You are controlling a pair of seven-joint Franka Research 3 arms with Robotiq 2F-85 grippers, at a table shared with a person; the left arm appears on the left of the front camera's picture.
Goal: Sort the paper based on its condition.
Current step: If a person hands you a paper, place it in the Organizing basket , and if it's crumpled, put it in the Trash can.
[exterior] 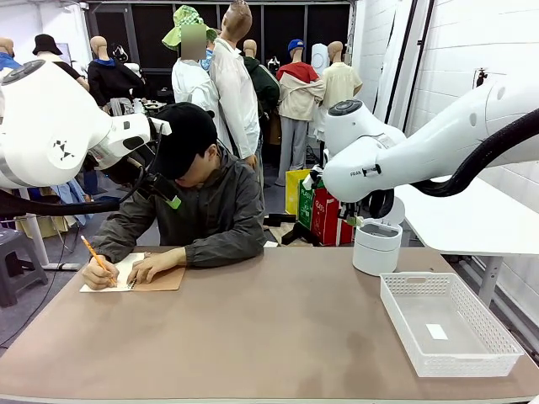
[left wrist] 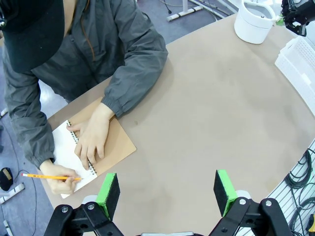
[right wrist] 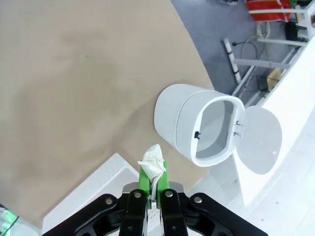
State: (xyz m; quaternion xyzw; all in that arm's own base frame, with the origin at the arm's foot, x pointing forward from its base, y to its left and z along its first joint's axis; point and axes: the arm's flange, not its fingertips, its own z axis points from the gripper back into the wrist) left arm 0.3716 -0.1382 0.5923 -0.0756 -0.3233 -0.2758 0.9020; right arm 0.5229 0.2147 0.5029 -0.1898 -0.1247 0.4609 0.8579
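Crumpled white paper sits pinched in the clenched right tool, near the open-lidded white bin; the left tool hangs released over the worktop.

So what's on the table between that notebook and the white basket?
Nothing: in the front view the tabletop between the notebook and the basket is bare.

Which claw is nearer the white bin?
Right. The right claw, pinching crumpled paper, hangs right by the bin; the left claw is far across the table, near the notebook.
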